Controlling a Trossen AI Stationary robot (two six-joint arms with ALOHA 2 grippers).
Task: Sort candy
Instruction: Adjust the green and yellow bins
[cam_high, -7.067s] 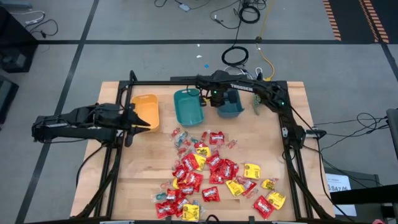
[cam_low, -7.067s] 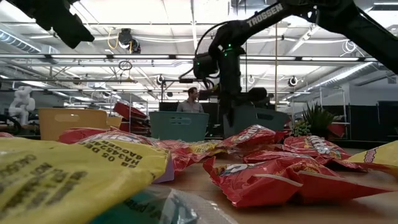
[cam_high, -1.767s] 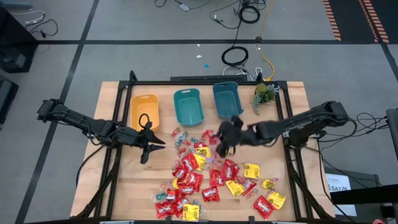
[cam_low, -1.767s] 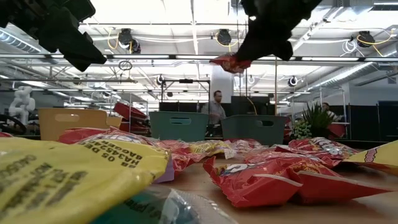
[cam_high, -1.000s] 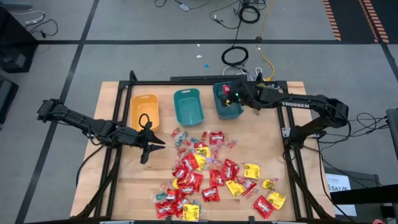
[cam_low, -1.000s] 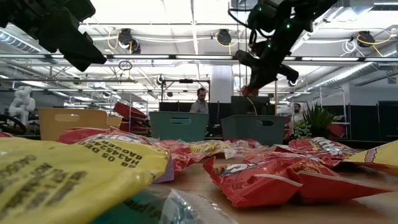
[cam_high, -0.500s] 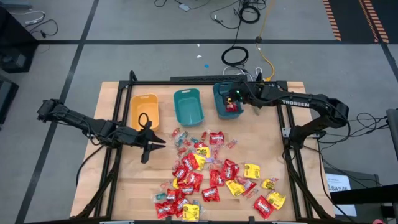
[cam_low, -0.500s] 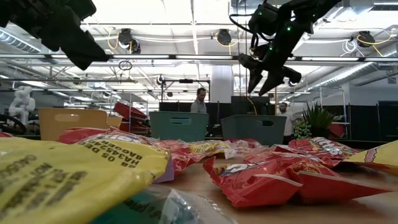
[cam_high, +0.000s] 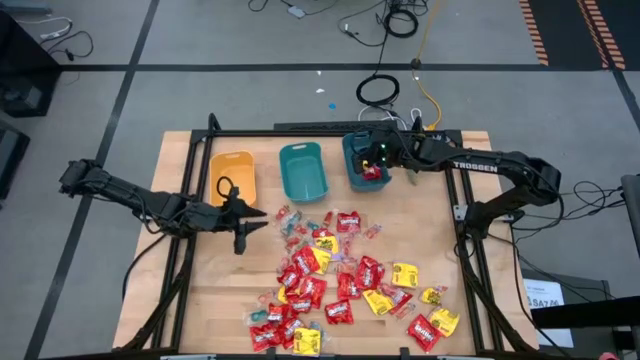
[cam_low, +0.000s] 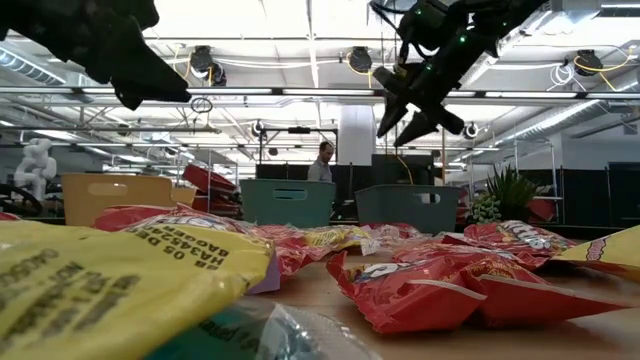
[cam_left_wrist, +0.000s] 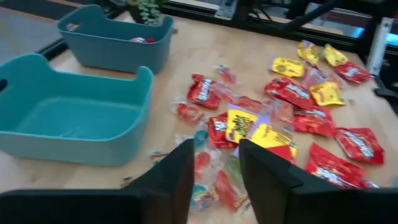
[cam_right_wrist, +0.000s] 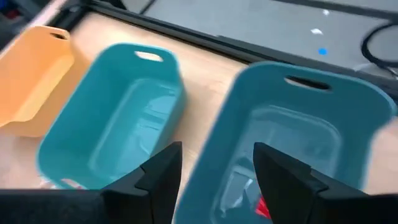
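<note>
Candy (cam_high: 335, 275) lies scattered over the near half of the wooden desk (cam_high: 440, 215), a loose heap of glossy red packets, yellow packets and tiny clear-wrapped pieces. One red packet (cam_high: 372, 173) already sits inside the right-hand teal bin (cam_high: 352, 150), at the far edge of the desk. Beside that bin stand a second teal bin (cam_high: 303, 170) and a yellow bin (cam_high: 232, 178), all three in a row, with a small green plant (cam_high: 424, 152) just right of them.

Over the right-hand teal bin hangs the right tool (cam_high: 374, 162), its fingers spread and holding nothing; the right wrist view looks down past them into that bin, where a bit of red shows on the floor. From the low view the tool (cam_low: 402, 112) is well above the bin's rim.

On the left, the left tool (cam_high: 244, 221) hovers near the yellow bin's front, at the left fringe of the candy, fingers parted and empty. A person stands in the room beyond.
</note>
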